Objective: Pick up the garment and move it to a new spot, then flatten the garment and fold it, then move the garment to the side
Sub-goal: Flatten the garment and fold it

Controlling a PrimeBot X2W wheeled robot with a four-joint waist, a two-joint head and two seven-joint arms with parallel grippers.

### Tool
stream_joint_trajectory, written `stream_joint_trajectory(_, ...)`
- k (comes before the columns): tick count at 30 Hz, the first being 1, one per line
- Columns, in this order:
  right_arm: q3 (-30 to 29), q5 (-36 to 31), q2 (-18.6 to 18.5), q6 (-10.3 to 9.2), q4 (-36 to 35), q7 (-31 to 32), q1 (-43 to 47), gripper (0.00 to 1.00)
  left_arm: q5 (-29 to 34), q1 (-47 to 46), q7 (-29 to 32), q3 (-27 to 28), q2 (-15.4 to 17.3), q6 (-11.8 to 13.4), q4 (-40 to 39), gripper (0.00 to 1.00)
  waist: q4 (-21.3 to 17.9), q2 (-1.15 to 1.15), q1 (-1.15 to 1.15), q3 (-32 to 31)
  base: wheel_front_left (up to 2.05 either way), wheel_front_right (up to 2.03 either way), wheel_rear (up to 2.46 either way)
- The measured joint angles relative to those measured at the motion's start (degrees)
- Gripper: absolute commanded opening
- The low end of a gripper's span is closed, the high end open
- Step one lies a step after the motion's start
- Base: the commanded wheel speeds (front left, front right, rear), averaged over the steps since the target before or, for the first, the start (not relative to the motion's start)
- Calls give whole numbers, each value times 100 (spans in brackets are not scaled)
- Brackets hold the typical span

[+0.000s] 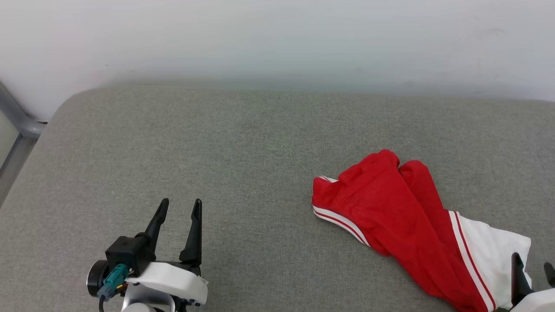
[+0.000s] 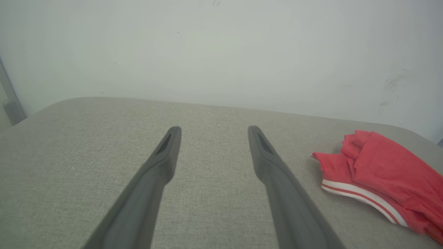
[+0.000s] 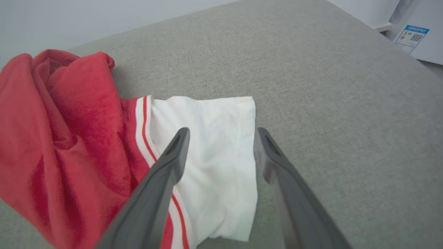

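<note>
1. The garment [image 1: 381, 203], red w/ red-white stripe trim, lies crumpled on the grey cushion [image 1: 217, 151] at approx 4 o'clock in head view, running down to the bottom edge.
2. Its white sleeve [image 3: 214, 145] lies flat at the garment's 5 o'clock end in head view. The red bulk is bunched toward 11 o'clock.
3. R gripper [image 3: 223, 130]: fingers spread wide, nothing pinched. In R wrist view one finger sits over the stripe trim, the other by the sleeve's 3 o'clock edge over the cushion. Can't tell if the tips touch the cloth.
4. L gripper [image 1: 181, 202]: 7 o'clock in head view, fingers spread, empty, over bare cushion. It is well apart from the garment, which lies at its 3 o'clock.
5. Pale wall [image 1: 277, 39] at 12 o'clock behind the cushion; grey metal bar [image 1: 17, 117] at 9 o'clock.
6. Label w/ QR code [image 3: 412, 38] at approx 2 o'clock in R wrist view.
</note>
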Motion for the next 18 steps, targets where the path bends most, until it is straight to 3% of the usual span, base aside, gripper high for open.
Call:
stream_joint_trajectory(3, 154, -9, 0, 1, -127, -303, -3, 100, -15, 57, 0, -4, 18, 23, -4, 100, 1, 0, 0, -64, 0, 0, 0)
stream_joint_trajectory(6, 420, -34, 0, 1, -283, -212, -10, 100, -25, 68, 20, -13, 33, 40, -22, 100, -6, 0, 0, -113, 0, 0, 0)
stream_joint_trajectory(13, 1478, 9, -34, 1, -600, 1110, -335, 100, -41, 82, 51, -40, 60, 73, -127, 100, -42, 0, 0, -46, 0, 0, 0)
stream_joint_trajectory(18, 2134, 202, -431, 1, -746, 2124, -883, 100, -55, 1, 60, -74, 78, 71, -185, 100, -12, 0, 0, 139, 0, 0, 0)
